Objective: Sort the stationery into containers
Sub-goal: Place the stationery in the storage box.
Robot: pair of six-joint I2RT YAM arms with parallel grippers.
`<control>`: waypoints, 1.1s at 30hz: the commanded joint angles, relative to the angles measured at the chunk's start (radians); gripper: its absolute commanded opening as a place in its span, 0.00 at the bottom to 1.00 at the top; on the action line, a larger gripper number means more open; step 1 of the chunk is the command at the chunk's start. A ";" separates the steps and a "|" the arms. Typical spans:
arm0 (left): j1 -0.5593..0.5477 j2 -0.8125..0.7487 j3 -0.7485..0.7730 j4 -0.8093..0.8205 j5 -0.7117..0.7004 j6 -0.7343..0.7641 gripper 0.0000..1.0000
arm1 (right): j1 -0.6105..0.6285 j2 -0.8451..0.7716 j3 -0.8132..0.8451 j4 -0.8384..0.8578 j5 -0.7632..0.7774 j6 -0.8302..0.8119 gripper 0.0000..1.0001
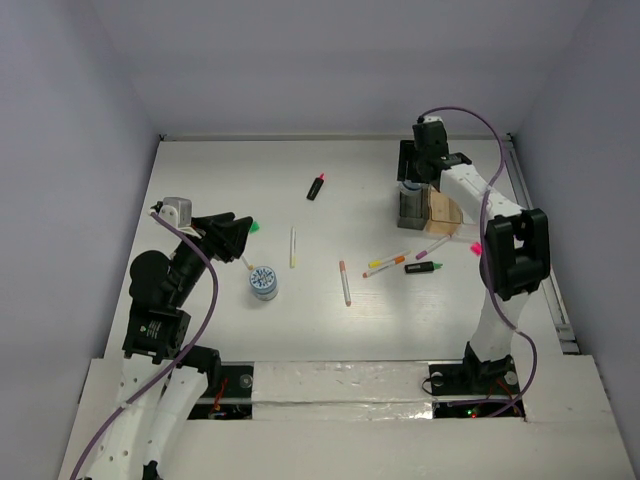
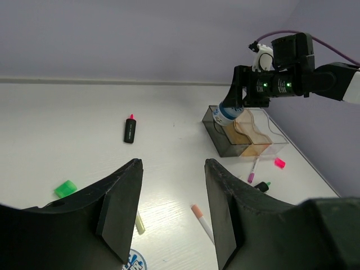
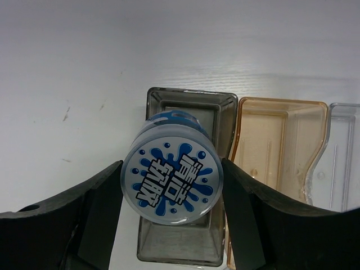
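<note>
We're gripping roll (image 3: 171, 188) in R tool (image 1: 413, 183) over grey tray (image 3: 216, 107), 1 o'clock; L tool (image 2: 171, 197) hanging part-open, empty.

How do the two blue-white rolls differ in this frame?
The gripped roll is clamped in the right gripper; the free roll lies loose on the table. The gripped roll hangs over the dark grey tray at the far right; the free roll sits near the left gripper. The free roll stands flat, printed face up; the gripped roll looks tilted. Both are round with a blue-white splash print.
</note>
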 commanded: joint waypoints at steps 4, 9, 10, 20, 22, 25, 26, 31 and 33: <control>0.006 0.002 0.040 0.044 0.016 -0.007 0.46 | -0.024 0.013 0.026 0.069 0.044 0.026 0.48; 0.006 0.004 0.040 0.044 0.015 -0.007 0.46 | -0.034 0.019 0.018 0.073 0.070 0.035 0.48; 0.006 0.004 0.038 0.044 0.015 -0.005 0.46 | -0.034 0.013 0.012 0.078 0.070 0.037 0.48; 0.006 0.004 0.040 0.044 0.015 -0.005 0.46 | -0.043 0.019 0.023 0.089 0.056 0.032 0.53; 0.006 0.005 0.038 0.044 0.012 -0.007 0.46 | -0.043 0.033 0.026 0.098 0.038 0.034 0.56; 0.006 0.005 0.038 0.044 0.015 -0.007 0.46 | -0.043 0.049 0.038 0.098 0.030 0.037 0.71; 0.006 0.007 0.038 0.044 0.016 -0.007 0.46 | -0.043 0.049 0.046 0.098 0.018 0.037 0.75; 0.006 0.005 0.040 0.044 0.018 -0.007 0.46 | -0.043 0.010 0.035 0.132 -0.036 0.020 0.90; 0.006 0.005 0.040 0.046 0.016 -0.007 0.46 | -0.043 -0.023 0.020 0.155 -0.094 0.020 0.91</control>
